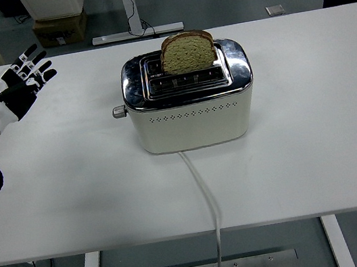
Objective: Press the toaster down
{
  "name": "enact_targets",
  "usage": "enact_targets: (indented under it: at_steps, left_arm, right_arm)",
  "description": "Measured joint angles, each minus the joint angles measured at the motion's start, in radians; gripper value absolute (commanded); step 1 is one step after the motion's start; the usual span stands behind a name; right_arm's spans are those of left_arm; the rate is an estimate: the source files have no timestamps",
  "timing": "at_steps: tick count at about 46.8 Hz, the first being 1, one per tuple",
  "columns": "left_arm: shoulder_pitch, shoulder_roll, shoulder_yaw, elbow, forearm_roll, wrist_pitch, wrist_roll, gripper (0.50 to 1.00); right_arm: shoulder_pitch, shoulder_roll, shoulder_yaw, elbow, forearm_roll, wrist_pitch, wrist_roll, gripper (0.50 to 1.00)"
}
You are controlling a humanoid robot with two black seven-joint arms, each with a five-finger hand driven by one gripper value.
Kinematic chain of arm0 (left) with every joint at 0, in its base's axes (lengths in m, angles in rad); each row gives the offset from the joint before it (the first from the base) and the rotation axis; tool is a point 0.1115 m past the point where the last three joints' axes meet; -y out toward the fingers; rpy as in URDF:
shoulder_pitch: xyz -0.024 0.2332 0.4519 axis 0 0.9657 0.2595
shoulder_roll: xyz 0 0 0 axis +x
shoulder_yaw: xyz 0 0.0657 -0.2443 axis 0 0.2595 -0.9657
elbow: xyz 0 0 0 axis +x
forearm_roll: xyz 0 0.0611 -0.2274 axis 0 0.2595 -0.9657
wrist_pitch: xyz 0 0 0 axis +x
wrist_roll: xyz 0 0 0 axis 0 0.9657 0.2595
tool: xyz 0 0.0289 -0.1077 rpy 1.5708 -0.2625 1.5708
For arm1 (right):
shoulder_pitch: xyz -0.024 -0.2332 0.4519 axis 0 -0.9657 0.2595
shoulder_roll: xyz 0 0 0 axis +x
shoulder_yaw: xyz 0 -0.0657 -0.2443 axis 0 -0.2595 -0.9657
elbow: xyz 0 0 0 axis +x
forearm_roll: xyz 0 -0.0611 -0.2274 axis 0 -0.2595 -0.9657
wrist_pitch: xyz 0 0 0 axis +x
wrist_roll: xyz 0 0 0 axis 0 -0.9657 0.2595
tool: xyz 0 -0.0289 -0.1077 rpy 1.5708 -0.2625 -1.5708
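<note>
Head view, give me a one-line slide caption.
Left hand open above the white table, left of a toaster with bread standing up, lever unpressed.

- My left hand (17, 88), white-backed with black fingers, hovers over the far left of the white table (330, 135), fingers spread, holding nothing.
- The cream toaster with a chrome top (189, 97) stands mid-table, well apart from my hand.
- A brown-crusted slice of bread (187, 52) stands upright in its far slot.
- The small grey lever knob (119, 112) juts from the toaster's left end.
- A white power cord (206, 197) runs from the toaster over the near edge.
</note>
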Motion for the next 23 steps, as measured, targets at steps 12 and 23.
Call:
enact_targets:
  at_steps: [12, 23]
  left_arm:
    - [0.0, -0.001, 0.0, 0.0, 0.001, 0.0, 0.0, 1.0]
    - [0.001, -0.001, 0.0, 0.0, 0.0, -0.001, 0.0, 1.0]
  right_arm:
    - [0.0, 0.0, 0.0, 0.0, 0.0, 0.0, 0.0, 1.0]
    - [0.0, 0.0, 0.0, 0.0, 0.0, 0.0, 0.0, 0.998]
